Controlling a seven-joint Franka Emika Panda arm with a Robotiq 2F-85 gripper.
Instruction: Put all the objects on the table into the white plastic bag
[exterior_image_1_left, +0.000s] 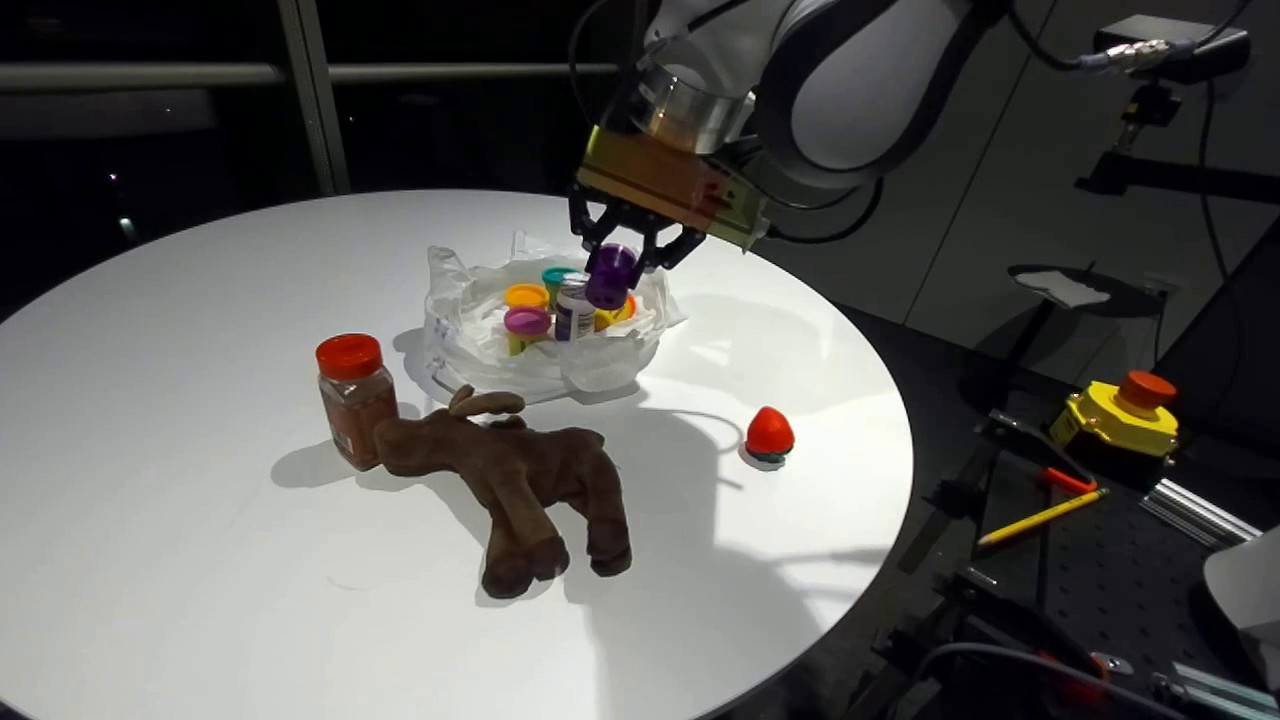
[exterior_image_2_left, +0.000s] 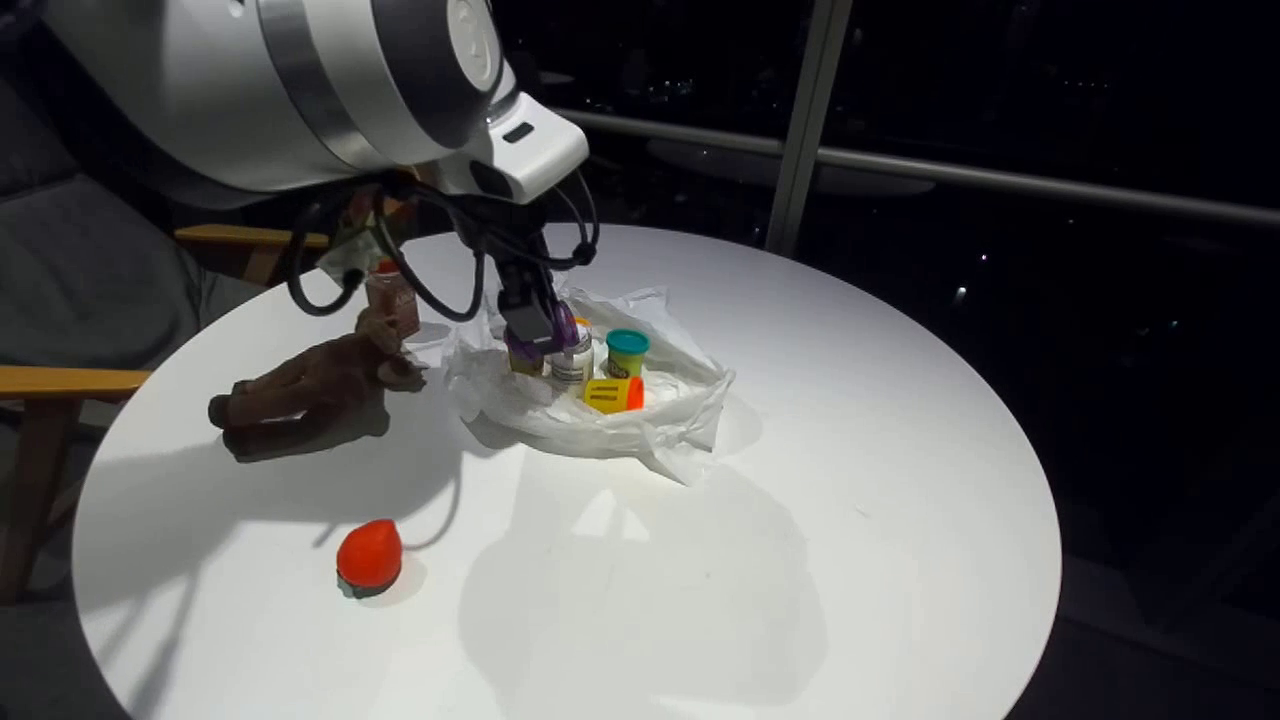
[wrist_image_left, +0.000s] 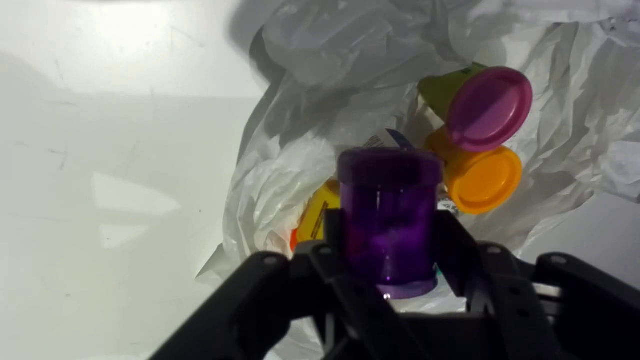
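My gripper (exterior_image_1_left: 613, 270) is shut on a purple jar (wrist_image_left: 390, 200) and holds it above the white plastic bag (exterior_image_1_left: 470, 365). The bag lies spread open on the table. In it are a magenta-lidded tub (wrist_image_left: 490, 110), an orange-lidded tub (wrist_image_left: 484, 180), a teal-lidded tub (exterior_image_2_left: 628, 345), a yellow tub on its side (exterior_image_2_left: 608, 395) and a white bottle (exterior_image_2_left: 572, 370). On the table outside the bag are a red-lidded jar (exterior_image_1_left: 360, 410), a brown plush animal (exterior_image_1_left: 530, 470) lying on its side, and a red strawberry (exterior_image_1_left: 770, 432).
The round white table (exterior_image_2_left: 900, 520) carries everything. The jar and plush lie close together beside the bag. A yellow box with a red button (exterior_image_1_left: 1120, 415) and a pencil (exterior_image_1_left: 1042, 517) lie on a dark stand off the table. A wooden-armed chair (exterior_image_2_left: 70, 382) stands behind.
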